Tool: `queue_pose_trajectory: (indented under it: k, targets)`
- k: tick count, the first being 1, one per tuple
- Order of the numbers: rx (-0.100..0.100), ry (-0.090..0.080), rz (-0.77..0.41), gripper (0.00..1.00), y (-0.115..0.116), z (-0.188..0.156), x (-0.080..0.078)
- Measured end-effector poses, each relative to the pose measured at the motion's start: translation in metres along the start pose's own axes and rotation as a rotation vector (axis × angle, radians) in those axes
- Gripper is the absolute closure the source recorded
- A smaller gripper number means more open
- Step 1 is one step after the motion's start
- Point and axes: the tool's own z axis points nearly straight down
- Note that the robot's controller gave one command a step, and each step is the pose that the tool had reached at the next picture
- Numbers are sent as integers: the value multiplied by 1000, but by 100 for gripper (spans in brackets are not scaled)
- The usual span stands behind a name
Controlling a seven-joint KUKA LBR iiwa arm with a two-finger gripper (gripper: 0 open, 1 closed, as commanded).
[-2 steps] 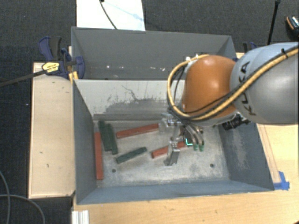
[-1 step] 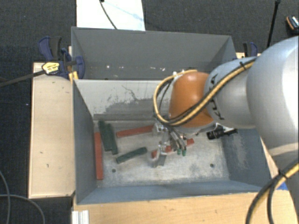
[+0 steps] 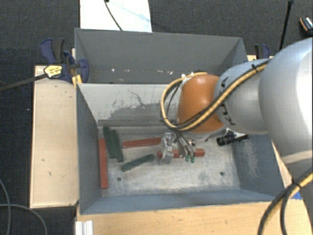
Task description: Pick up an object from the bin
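My gripper hangs below the arm's orange cover, low over the middle of the bin floor. Right under it lies a short red stick, one end showing to the gripper's right and the other to its left; a small green bit sits beside it. Just left of the gripper, a longer red-brown stick lies flat along the back of the floor. In front of that, a dark green stick lies at a slant.
Two dark green blocks lie side by side at the left. A long red bar runs along the left wall. A small black thing lies to the right, beneath the arm. The arm covers the bin's right side.
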Motion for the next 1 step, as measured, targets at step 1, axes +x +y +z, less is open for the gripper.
queue_pose_trajectory:
  k: [1]
  targets:
    - [-2, -8, -23, 100, 12, -164, -1]
